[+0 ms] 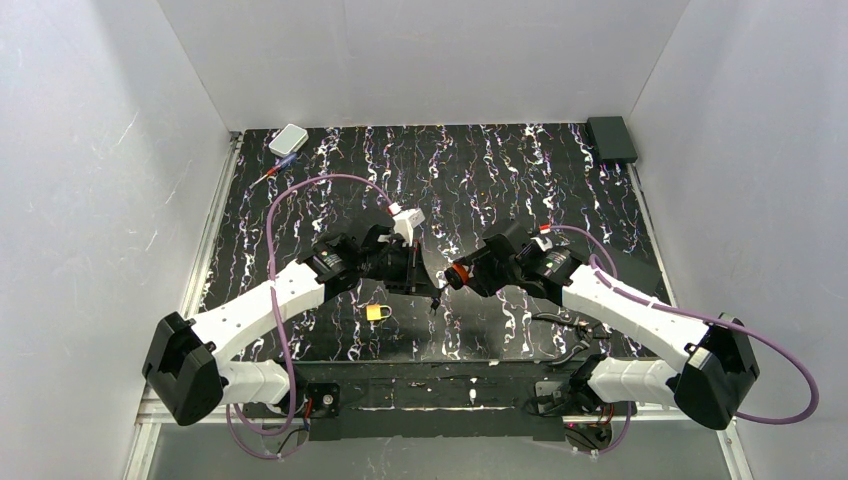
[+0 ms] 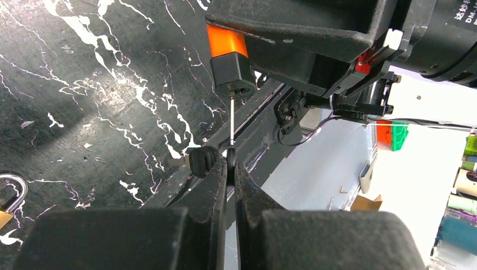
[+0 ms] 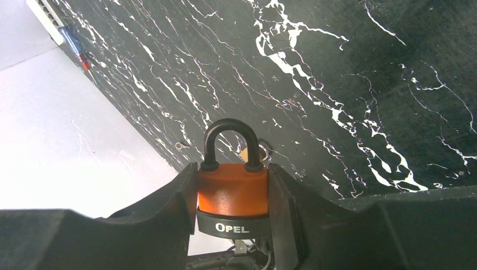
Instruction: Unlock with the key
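Top view: both claws meet over mid-tabletop (image 1: 520,180), nearer its near edge. R claw (image 1: 453,279) carries the padlock (image 1: 456,282). L claw (image 1: 431,292) comes at it from the left. A yellow padlock (image 1: 377,312) lies closer to the near edge, apart from both.

L wrist: L claw is clenched on the key (image 2: 232,124), pinching its lower end. The shaft runs straight up to the keyway in the padlock's black base. Much shaft shows, so prob. not seated. Push along the shaft's own line first w/ no side load; it's thin and would likely bend. Then roll the wrist about that line, don't swing it.

R wrist: R claw is grasping the padlock by its orange sides, shackle (image 3: 230,132) shut. Those faces look smooth, so the grip must hold firm vs. the twist, else the body may spin w/ the key.
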`<action>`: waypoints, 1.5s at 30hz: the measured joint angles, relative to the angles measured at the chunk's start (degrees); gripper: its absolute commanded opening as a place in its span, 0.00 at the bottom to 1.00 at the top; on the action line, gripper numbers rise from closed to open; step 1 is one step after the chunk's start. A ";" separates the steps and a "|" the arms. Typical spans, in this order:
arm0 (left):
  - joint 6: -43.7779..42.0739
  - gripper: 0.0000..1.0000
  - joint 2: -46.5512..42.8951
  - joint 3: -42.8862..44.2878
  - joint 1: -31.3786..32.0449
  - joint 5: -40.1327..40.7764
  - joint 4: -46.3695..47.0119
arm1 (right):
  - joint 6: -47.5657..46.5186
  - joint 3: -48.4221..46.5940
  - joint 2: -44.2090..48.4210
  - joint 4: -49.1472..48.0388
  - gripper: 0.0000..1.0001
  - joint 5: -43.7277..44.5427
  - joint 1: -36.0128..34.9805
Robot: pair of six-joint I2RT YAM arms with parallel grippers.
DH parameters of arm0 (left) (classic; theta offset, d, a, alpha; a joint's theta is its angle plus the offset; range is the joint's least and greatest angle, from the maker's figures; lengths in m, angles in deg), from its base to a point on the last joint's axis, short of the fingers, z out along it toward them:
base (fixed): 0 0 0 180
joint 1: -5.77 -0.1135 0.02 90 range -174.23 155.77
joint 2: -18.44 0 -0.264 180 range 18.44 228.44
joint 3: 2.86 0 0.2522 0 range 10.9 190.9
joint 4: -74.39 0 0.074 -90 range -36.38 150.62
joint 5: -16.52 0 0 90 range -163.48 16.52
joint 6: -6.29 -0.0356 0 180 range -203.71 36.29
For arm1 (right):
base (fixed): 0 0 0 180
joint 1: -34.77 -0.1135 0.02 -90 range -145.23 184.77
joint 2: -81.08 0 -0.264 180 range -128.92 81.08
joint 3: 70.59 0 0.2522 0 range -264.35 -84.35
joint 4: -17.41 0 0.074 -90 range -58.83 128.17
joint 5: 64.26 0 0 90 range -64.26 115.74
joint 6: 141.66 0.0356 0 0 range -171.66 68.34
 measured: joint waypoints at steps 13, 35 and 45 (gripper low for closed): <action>0.31 0.00 0.28 0.02 0.00 -0.17 1.18 | -0.09 0.00 -0.02 -0.13 0.01 -0.85 0.00; 0.59 0.00 1.22 0.13 0.00 0.11 1.92 | -0.35 0.00 -0.04 -0.09 0.01 -1.03 0.00; 1.05 0.00 1.55 0.44 0.00 0.61 1.97 | -0.31 0.00 -0.04 -0.11 0.01 -0.83 0.00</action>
